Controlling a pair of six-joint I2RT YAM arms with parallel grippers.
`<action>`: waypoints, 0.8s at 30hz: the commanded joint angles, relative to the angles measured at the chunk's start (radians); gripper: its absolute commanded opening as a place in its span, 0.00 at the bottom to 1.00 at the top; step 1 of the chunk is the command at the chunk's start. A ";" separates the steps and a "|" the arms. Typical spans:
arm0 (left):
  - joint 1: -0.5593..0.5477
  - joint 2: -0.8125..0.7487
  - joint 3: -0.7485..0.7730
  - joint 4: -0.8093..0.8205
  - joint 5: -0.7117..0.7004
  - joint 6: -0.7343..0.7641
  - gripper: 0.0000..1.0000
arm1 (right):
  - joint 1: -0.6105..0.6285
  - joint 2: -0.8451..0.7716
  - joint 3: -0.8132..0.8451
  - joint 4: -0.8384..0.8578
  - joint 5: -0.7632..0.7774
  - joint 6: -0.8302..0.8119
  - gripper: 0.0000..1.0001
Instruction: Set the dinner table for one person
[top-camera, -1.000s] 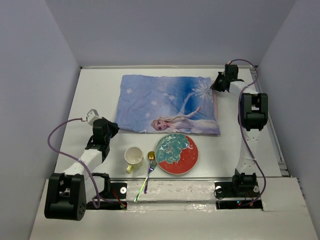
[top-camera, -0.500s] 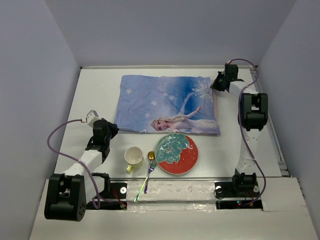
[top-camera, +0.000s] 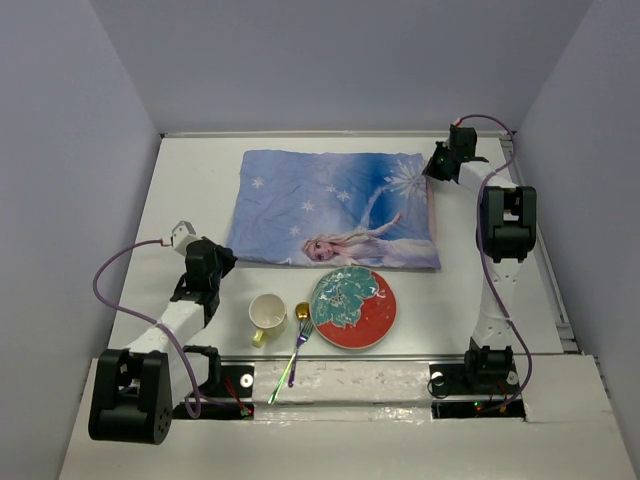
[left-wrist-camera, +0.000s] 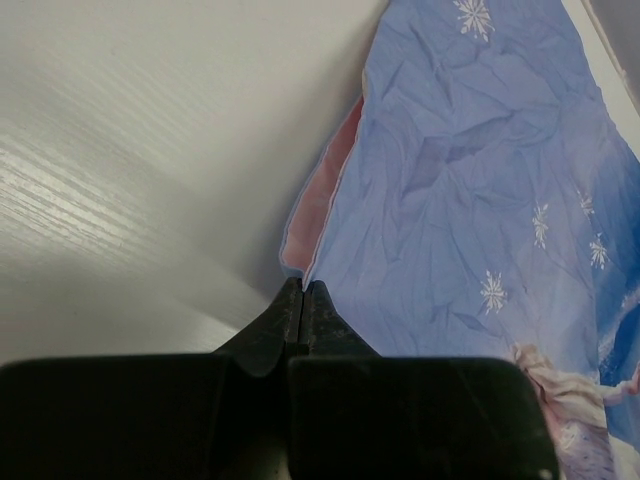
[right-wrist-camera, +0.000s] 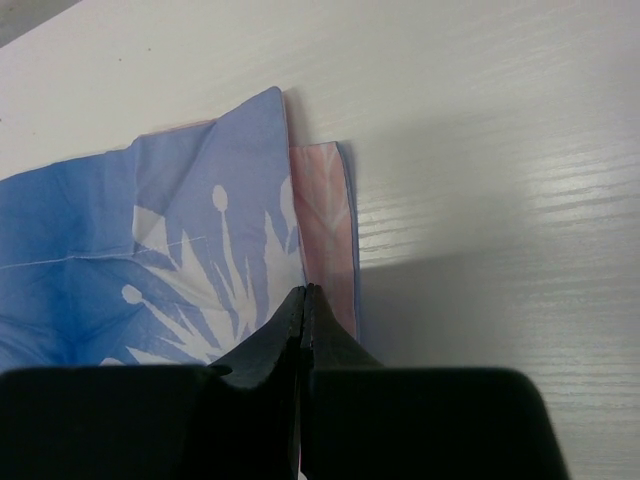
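Observation:
The white dinner table (top-camera: 190, 180) carries a blue princess-print cloth mat (top-camera: 335, 210) at the centre back. My left gripper (top-camera: 226, 260) is shut, its tips pinching the mat's near-left corner (left-wrist-camera: 318, 262); its own tips show in the left wrist view (left-wrist-camera: 303, 286). My right gripper (top-camera: 433, 172) is shut on the mat's far-right corner, where a pink underside fold (right-wrist-camera: 325, 225) shows; the jaws meet over that fold (right-wrist-camera: 306, 290). A red and teal plate (top-camera: 353, 307), a cream mug (top-camera: 267, 313), a gold spoon (top-camera: 302, 312) and an iridescent fork (top-camera: 292, 358) lie near the front edge.
Grey walls close in the table on the left, back and right. The plate's far rim touches or overlaps the mat's near edge. The arm bases (top-camera: 470, 375) stand at the near edge. Bare tabletop (left-wrist-camera: 150, 150) lies left of the mat.
My left gripper and the mat's near-left corner have barely shifted. The right gripper has barely shifted. Plate, mug and cutlery have not moved.

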 joint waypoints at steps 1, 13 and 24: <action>-0.003 -0.030 -0.007 0.013 -0.055 0.007 0.00 | 0.004 -0.071 0.038 0.034 0.068 -0.057 0.00; -0.003 -0.032 -0.012 0.004 -0.061 0.012 0.00 | 0.004 -0.062 0.086 0.033 0.139 -0.137 0.00; -0.003 -0.043 -0.019 -0.008 -0.066 0.009 0.00 | 0.004 -0.008 0.146 0.008 0.187 -0.166 0.00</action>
